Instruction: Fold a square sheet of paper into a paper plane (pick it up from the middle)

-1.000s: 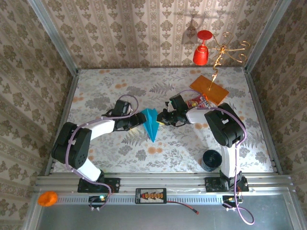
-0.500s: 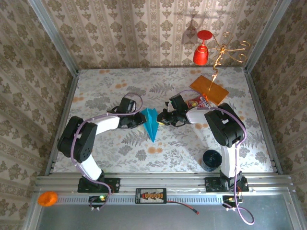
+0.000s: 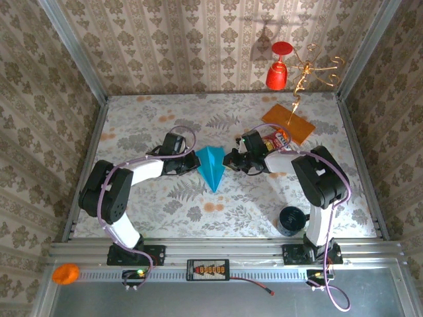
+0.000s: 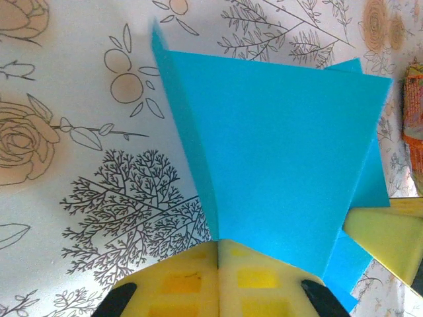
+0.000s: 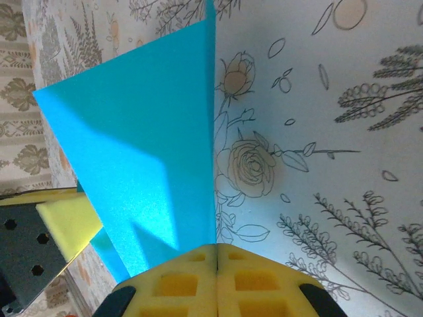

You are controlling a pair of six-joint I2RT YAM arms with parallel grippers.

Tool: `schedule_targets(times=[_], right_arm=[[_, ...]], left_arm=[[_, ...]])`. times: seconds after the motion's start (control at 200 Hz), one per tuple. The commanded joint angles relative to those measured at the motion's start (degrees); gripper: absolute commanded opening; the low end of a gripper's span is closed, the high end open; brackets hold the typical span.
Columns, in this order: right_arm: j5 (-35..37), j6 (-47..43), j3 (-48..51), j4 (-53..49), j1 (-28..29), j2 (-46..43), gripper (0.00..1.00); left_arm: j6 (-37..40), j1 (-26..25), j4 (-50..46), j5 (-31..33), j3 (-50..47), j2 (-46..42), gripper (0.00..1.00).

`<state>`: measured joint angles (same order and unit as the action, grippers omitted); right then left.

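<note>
i hold left pincer (image 3: 192, 163) and right pincer (image 3: 229, 160) clamped on the paper plane (image 3: 212, 169); unequal pull may tear it

Floral table (image 3: 145, 125): orange card (image 3: 289, 123), perhaps snack packet (image 3: 272, 140)

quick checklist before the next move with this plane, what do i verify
1. Left pincer shut on the plane: ok, paper comes out of the closed pads.
2. Right pincer shut on the plane's other side: ok.
3. Plane's nose points toward the arm bases: ok.
4. Plane apart from the packet: ok.
5. Plane lifted off the table: cannot tell.
6. Creases sharp along their whole length: cannot tell.
</note>
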<state>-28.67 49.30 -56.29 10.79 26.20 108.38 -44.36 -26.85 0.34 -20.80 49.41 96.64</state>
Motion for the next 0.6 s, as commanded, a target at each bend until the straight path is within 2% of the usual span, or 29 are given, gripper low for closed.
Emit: schedule_targets(times=[0.0,0.19,0.3,0.465,0.595], right_arm=[[1.95,0.23,1.12,1.98,-0.22,-1.55,0.07],[2.56,0.91,2.12,2.20,-0.65,-0.80,0.07],[1.96,1.13,1.96,2.44,-0.71,0.02,0.07],[0.33,1.67,1.32,2.92,-0.69,0.87,0.07],[0.01,1.68,1.10,2.66,-0.70,0.66,0.07]], left_arm=[[1.06,0.40,0.42,-0.13,-0.19,0.05,0.08],[1.28,0.41,-0.39,1.79,-0.56,0.56,0.09],[1.87,0.40,-1.66,1.81,0.27,1.41,0.14],[3.26,0.23,-6.54,3.48,2.72,1.91,0.30],[4.22,-1.02,-10.84,6.46,4.44,-1.67,0.42]])
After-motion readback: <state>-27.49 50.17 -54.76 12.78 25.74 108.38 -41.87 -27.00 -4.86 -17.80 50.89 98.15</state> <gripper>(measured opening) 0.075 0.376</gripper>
